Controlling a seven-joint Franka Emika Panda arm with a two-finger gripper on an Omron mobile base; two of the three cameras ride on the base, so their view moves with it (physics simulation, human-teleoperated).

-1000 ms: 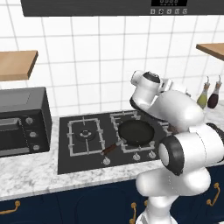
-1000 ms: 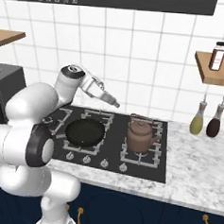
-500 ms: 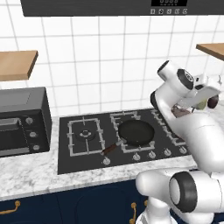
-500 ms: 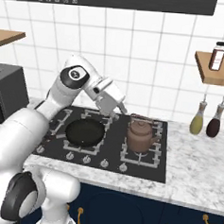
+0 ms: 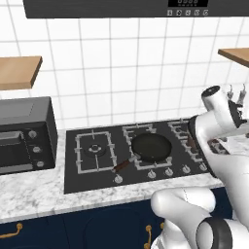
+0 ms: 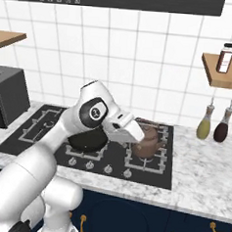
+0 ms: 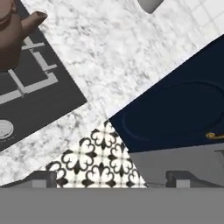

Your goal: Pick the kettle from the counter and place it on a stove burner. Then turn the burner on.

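Gripper jaws spread wide, released, grasping nothing. Squat brown-copper metallic kettle sits on the light-grey-grated stove burner; hand view adds its spout at 11 o'clock.

Two base views behind arm, left and right, facing forward-down, sharing cooktop and frying pan. Hand view close, past fingertips, over counter edge.

Glossy white rounded arm with dark grey joint rings; round cap carrying a mark, perhaps a logo.
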